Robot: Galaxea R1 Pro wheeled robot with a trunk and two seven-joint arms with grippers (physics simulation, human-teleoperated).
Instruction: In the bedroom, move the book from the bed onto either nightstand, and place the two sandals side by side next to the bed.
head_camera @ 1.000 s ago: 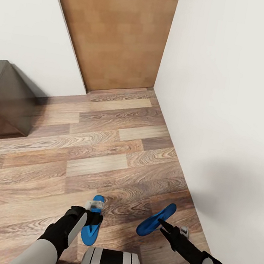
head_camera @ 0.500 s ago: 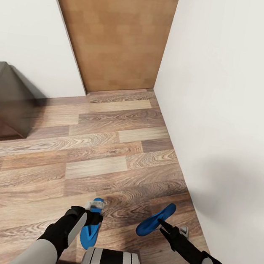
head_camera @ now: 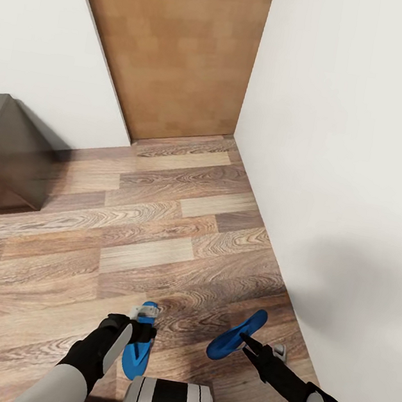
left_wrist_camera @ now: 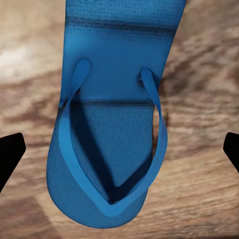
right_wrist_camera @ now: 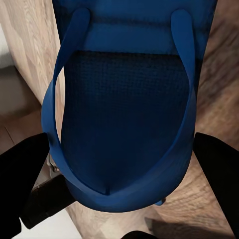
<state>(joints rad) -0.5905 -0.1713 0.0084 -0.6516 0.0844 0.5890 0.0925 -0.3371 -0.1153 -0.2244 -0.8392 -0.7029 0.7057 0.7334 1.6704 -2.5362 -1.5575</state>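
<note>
Of the sandals only the right one is in hand, so the carrying half of their step looks under way; the left gripper [head_camera: 143, 321] at about 6 o'clock in the head view is open around the left sandal [head_camera: 138, 345], which lies on the wood-plank floor [head_camera: 159, 220]; the right gripper [head_camera: 244, 343] at about 5 o'clock pinches the right sandal [head_camera: 236, 335], tilted, close to the white wall [head_camera: 346, 185]. In the left wrist view its sandal [left_wrist_camera: 107, 129] sits between dark fingertips [left_wrist_camera: 10, 154] set wide at the frame edges; the right wrist view has the other sandal [right_wrist_camera: 124, 114] flanked by black fingers [right_wrist_camera: 22, 179]. A wooden door [head_camera: 180, 48] stands at 12 o'clock, a dark cabinet [head_camera: 2, 143] at 9 o'clock. Setting the pair down beside the bed is left, I judge; the book's status cannot be told.
</note>
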